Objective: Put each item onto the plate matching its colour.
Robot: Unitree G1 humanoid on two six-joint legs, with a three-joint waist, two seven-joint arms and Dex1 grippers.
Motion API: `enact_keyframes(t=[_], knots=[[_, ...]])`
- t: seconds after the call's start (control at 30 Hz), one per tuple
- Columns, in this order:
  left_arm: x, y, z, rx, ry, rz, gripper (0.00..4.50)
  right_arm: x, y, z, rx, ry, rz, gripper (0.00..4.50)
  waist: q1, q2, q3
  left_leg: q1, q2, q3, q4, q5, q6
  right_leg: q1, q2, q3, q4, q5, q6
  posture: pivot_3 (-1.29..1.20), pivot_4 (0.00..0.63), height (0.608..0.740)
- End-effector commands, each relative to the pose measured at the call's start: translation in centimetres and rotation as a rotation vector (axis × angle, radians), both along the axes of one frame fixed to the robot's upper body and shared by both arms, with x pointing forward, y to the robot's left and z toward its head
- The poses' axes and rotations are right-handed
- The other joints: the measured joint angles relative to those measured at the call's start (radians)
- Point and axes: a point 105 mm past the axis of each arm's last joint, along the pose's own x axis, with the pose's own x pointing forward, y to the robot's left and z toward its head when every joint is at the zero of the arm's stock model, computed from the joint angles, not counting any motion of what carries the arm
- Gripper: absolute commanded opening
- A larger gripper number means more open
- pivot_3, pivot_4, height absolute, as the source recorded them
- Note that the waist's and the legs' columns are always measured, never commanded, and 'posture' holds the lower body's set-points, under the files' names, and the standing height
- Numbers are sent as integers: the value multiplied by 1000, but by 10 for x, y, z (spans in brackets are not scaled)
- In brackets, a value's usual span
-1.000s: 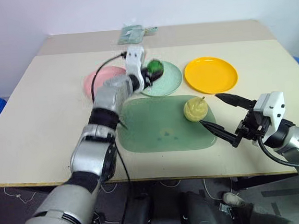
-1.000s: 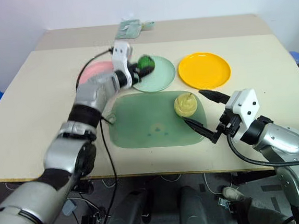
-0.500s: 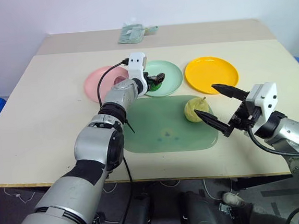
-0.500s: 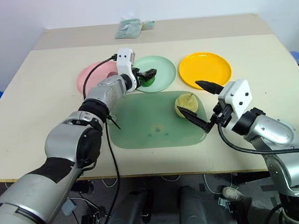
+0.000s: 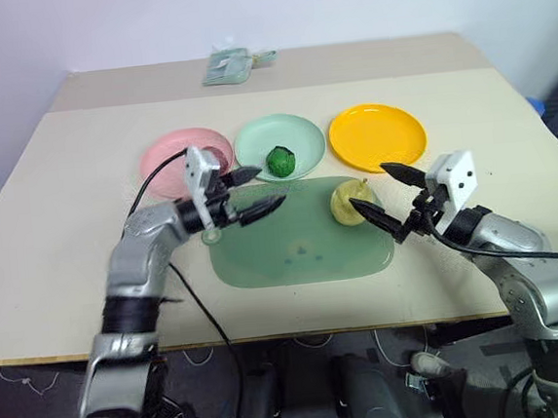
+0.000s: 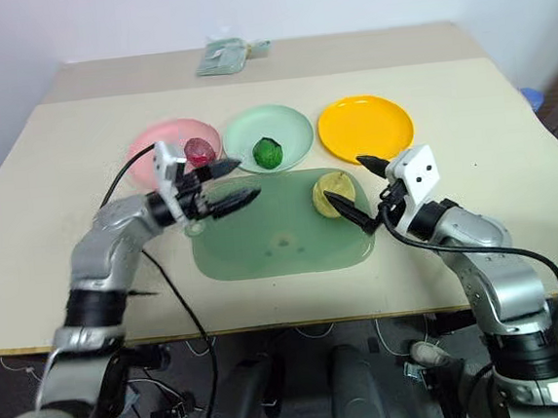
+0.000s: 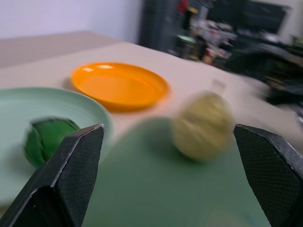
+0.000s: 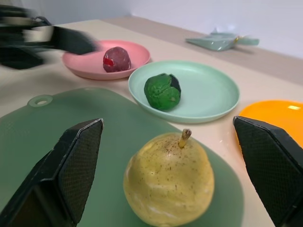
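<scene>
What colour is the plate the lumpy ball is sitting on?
Mint green plate, holding the dark green ball; clearest in the right wrist view.

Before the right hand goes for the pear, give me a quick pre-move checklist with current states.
1. Right hand open, fingers still short of the pear: ok.
2. Pear upright on the green mat, untouched: ok.
3. Orange-yellow plate free to receive it: ok.
4. Left hand open, holding nothing: ok.
5. Green ball on mint plate, red fruit on pink plate: ok.
</scene>
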Motion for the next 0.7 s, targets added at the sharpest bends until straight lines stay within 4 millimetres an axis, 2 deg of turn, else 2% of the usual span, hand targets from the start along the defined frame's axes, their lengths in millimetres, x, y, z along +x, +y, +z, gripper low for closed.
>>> enact_keyframes(t=[0.03, 0.37, 0.6, 0.7], knots=[[-32, 10, 12, 63, -68, -94, 4441, 6, 5, -4, 13, 5, 42, 4500, -2, 1, -1, 1, 0, 0, 0, 0, 0, 0, 0, 0, 0, 0, -1, 0, 150, 740], [-84, 36, 16, 81, -32, -195, 4441, 15, 17, -18, 17, 71, 129, 4500, 7, 2, -1, 1, 1, 0, -2, 0, 0, 0, 0, 0, 0, 0, -1, 0, 150, 740], [-94, 44, 14, 105, -25, -173, 4441, 19, 19, -24, 7, 83, 135, 4500, 19, 3, -1, 1, 1, 0, -2, 0, 0, 0, 0, 0, -1, -1, -3, 0, 150, 740], [-95, 39, 16, 86, -33, -167, 4500, 20, 19, -25, 6, 86, 135, 3650, 20, 3, -1, 1, 1, 0, -2, 0, 0, 0, 0, 0, -1, -1, -3, 0, 150, 740]])
